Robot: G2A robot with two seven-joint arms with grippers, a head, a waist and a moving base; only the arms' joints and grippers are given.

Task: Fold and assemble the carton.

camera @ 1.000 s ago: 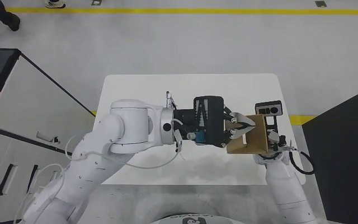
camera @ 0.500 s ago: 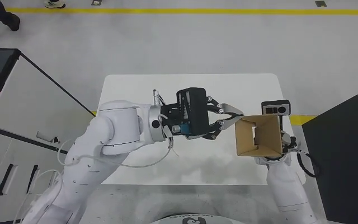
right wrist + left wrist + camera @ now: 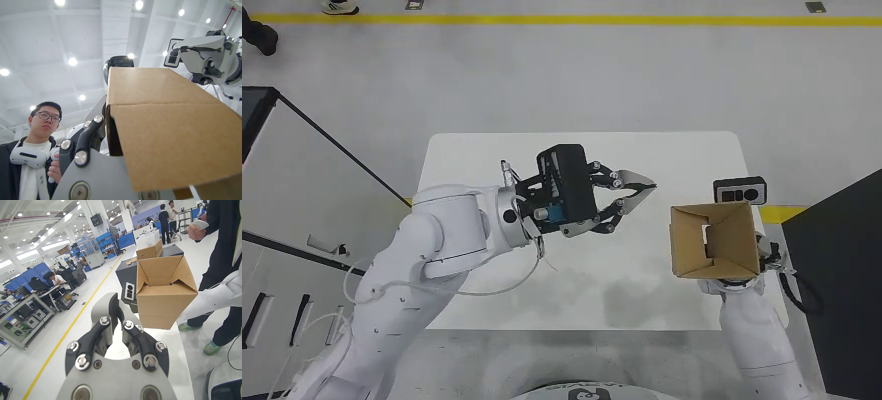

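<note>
The right gripper is clenched on the carton. In the right wrist view one grey finger lies flat against the outside of a cardboard wall, and the opposite finger is hidden behind that wall. The carton is held in the air above the right end of the white table, touching nothing but this gripper. Its open mouth faces upward, so the top view looks straight down into the brown box. All four walls stand square to one another. Deep inside, the inner flaps are folded across, with a small gap left between them. The left wrist view shows the same carton from the side, with a crease running across its near outer wall and the far wall rising above the near edge. From the right wrist the carton shows two plain faces meeting at a fold.

The left gripper hangs over the middle of the table with its fingers pressed together and nothing between them. Its own wrist view shows the dark pads meeting at the tips. It points toward the carton but stays apart from it, with bare table top between the two.

Beyond the table's right end stands a black cabinet with closed stacked boxes on top. A yellow line runs across the grey floor past the far side of the table.
</note>
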